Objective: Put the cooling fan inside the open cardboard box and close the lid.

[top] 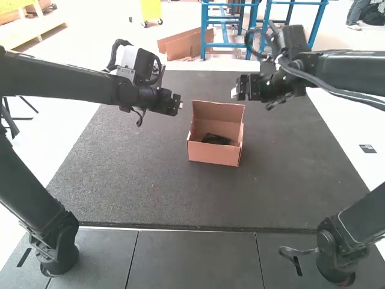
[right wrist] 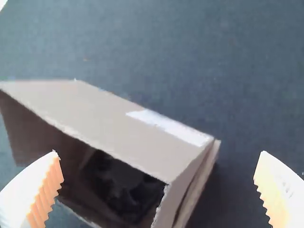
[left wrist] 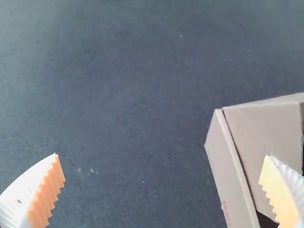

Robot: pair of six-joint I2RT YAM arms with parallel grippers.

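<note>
Dark grey matting on the surface [top: 120,174] carries a small brown cardboard box [top: 215,150]; it is open at the top, its lid flap [top: 218,112] stands upright along the far side, and the black cooling fan [top: 215,139] lies inside on its floor. Left of the box, raised above the matting, hangs the left end effector [top: 175,103], its white ribbed, orange-padded fingers [left wrist: 45,190] spread wide and holding nothing. Just right of the flap's top edge hangs the right end effector [top: 239,89], likewise spread wide and empty.
</note>
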